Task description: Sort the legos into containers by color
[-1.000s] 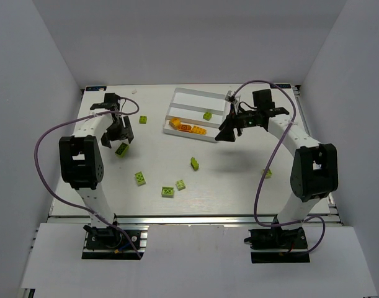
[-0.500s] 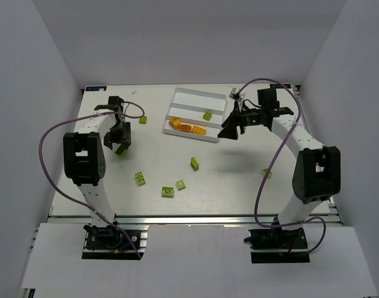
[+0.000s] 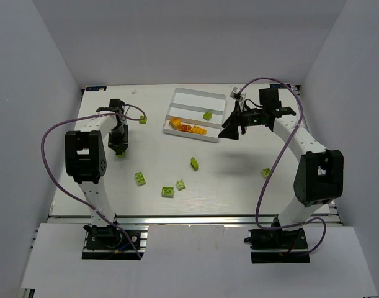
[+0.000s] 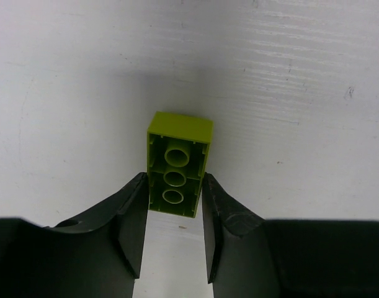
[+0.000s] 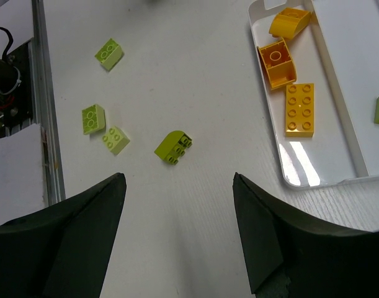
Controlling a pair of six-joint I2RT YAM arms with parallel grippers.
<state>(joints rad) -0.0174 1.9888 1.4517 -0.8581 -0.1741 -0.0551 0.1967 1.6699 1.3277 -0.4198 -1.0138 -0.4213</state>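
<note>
My left gripper (image 3: 119, 147) is down on the table at the left, shut on a lime green lego (image 4: 177, 164) that lies underside up. Its two fingers (image 4: 132, 217) press the brick's long sides. The white tray (image 3: 177, 93) sits at the back centre. Its near slot holds orange legos (image 3: 188, 128) and its middle slot holds one green lego (image 3: 207, 115). My right gripper (image 3: 229, 131) hovers beside the tray's right end, open and empty (image 5: 178, 177). Below it lies a curved green lego (image 5: 173, 148).
Loose green legos lie on the table: one behind the left gripper (image 3: 142, 119), three near the front centre (image 3: 140, 178) (image 3: 167, 192) (image 3: 180, 184), one in the middle (image 3: 194, 163), one at the right (image 3: 266, 172). Purple cables loop from both arms.
My left gripper has come down over the green lego and closed its fingers onto it. The right gripper has risen slightly, still open.
</note>
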